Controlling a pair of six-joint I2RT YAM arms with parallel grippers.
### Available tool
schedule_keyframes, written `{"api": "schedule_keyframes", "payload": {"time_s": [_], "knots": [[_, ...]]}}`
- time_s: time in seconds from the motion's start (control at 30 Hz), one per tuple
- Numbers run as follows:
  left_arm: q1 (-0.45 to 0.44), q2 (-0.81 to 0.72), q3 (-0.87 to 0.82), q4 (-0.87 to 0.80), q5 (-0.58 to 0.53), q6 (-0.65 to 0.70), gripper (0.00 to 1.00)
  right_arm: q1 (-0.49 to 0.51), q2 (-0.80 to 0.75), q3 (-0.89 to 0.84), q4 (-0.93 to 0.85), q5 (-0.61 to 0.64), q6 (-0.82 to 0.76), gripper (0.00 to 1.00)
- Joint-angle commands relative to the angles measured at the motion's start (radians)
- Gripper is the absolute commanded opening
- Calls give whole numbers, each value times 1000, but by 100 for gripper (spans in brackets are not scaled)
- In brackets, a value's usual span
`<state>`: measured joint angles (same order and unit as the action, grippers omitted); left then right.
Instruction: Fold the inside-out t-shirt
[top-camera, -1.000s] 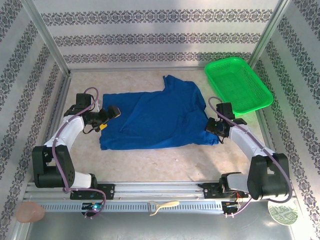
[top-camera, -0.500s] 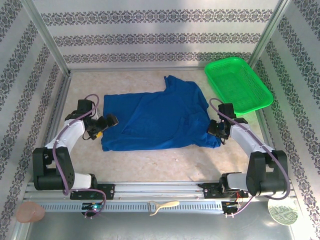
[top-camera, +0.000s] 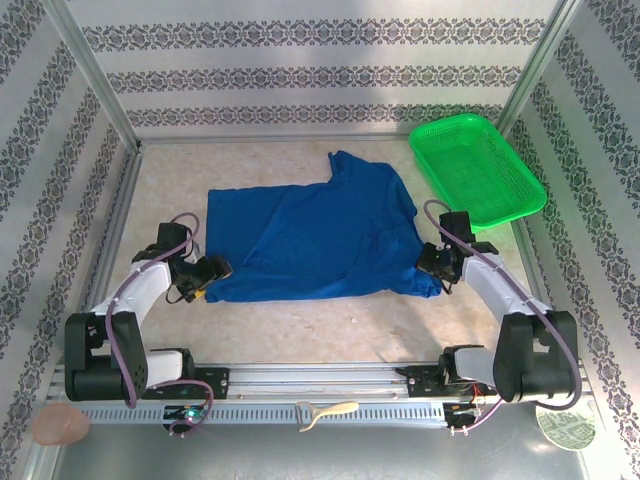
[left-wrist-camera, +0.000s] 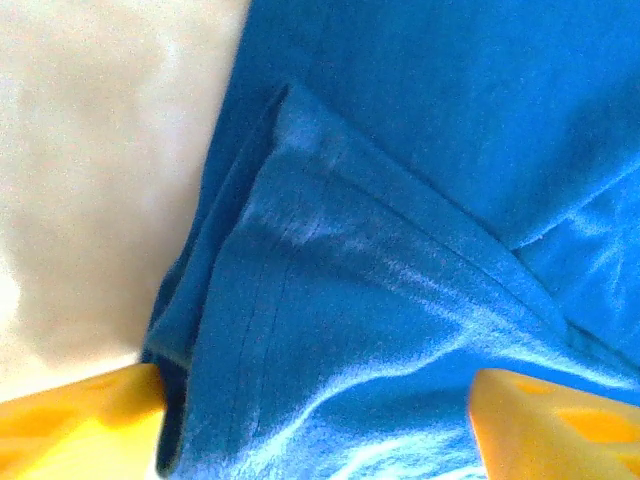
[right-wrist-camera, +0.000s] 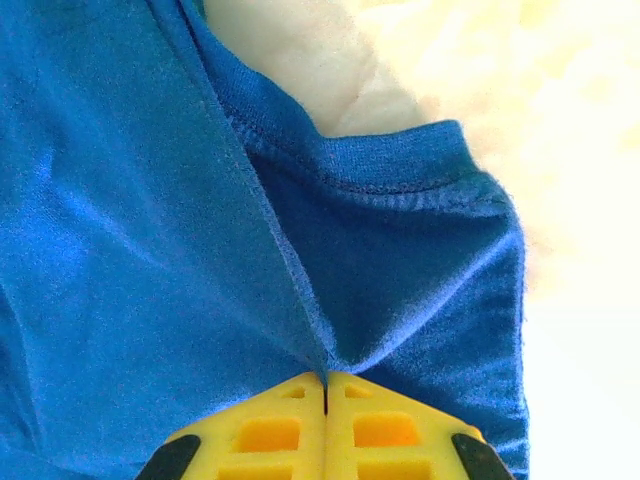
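Royal-blue t-shirt (top-camera: 320, 240), creased, spread mostly flat

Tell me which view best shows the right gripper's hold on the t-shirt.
The right wrist view: the right gripper has its yellow fingers pressed together on a fold of the t-shirt. The top external view gives it small at the shirt's right edge. The left wrist view looks at the shirt's opposite corner.
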<state>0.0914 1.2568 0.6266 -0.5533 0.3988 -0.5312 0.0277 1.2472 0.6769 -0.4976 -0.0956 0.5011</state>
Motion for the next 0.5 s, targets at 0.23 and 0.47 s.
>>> {"api": "schedule_keyframes", "payload": {"time_s": [0.23,0.47], "knots": [[19,31,52,-9,-36,39,6,-12,-219,-121,-91,-4,117,0],[52,-12,134,-86,-39,56,86,-13,-300,-95,-132,22,96,49]]}}
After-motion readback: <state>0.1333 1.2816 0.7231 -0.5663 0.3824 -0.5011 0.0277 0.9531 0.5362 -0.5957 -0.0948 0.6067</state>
